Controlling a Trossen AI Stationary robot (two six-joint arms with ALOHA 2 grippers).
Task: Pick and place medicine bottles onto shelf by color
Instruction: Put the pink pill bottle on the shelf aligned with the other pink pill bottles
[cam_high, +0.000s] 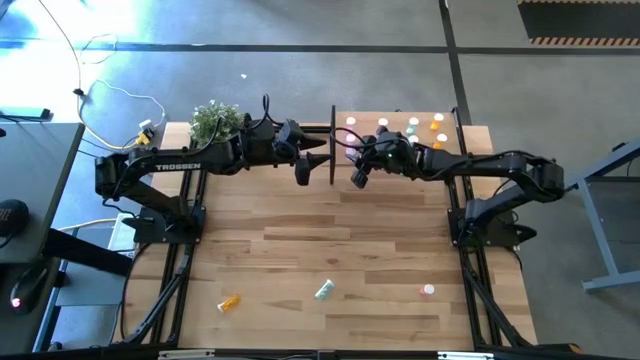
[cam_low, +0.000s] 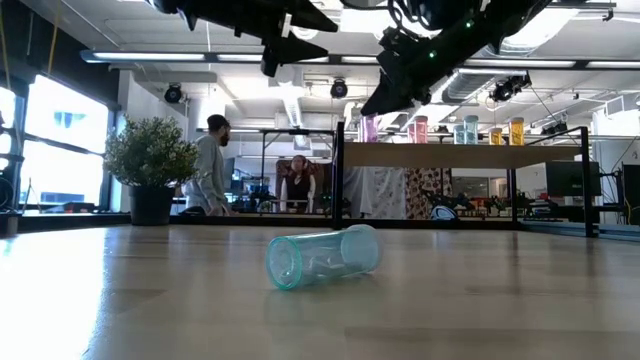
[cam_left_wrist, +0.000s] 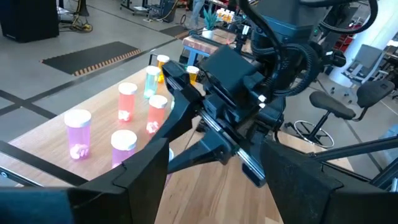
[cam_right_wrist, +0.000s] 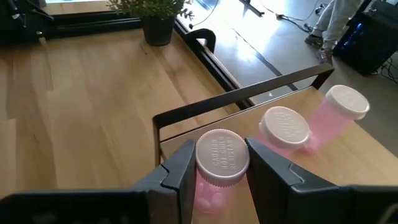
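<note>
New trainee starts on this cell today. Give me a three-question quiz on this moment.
1. True or false: the right gripper is closed on a white-capped pink bottle at the shelf.
2. How many bottles lie or stand on the tabletop nearest the front edge in the high view? A) one B) three C) five
3. Fill in: the clear bottle lying on its side in the low view is tinted pale ____.

Key: 1 true; 2 B; 3 green.
</note>
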